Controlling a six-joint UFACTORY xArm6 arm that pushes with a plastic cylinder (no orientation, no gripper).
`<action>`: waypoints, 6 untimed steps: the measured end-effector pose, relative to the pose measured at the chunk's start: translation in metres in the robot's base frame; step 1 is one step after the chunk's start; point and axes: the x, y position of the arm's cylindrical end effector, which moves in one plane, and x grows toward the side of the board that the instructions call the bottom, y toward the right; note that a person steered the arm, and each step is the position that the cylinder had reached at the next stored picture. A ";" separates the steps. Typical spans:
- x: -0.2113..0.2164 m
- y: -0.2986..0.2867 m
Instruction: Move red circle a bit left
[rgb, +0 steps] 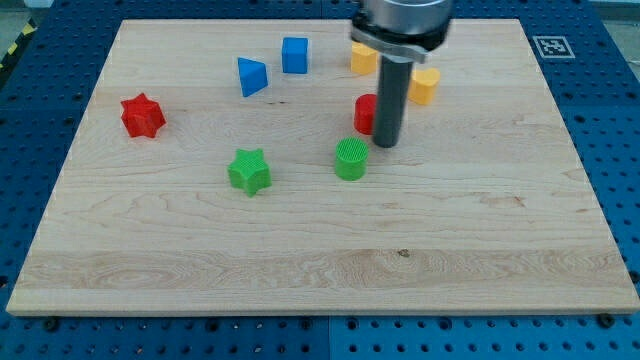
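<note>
The red circle (365, 114) sits right of the board's middle, in its upper half, partly hidden behind my rod. My tip (386, 143) rests on the board at the circle's right side, touching or nearly touching it. A green circle (351, 159) lies just below and to the left of the tip.
A green star (249, 171) lies left of the green circle. A red star (142, 116) sits at the far left. A blue triangle (251, 77) and a blue cube (294, 55) sit at the upper middle. Two yellow blocks (363, 58) (425, 86) flank the rod at the top.
</note>
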 end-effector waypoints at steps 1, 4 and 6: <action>-0.016 0.024; -0.046 0.030; -0.037 0.011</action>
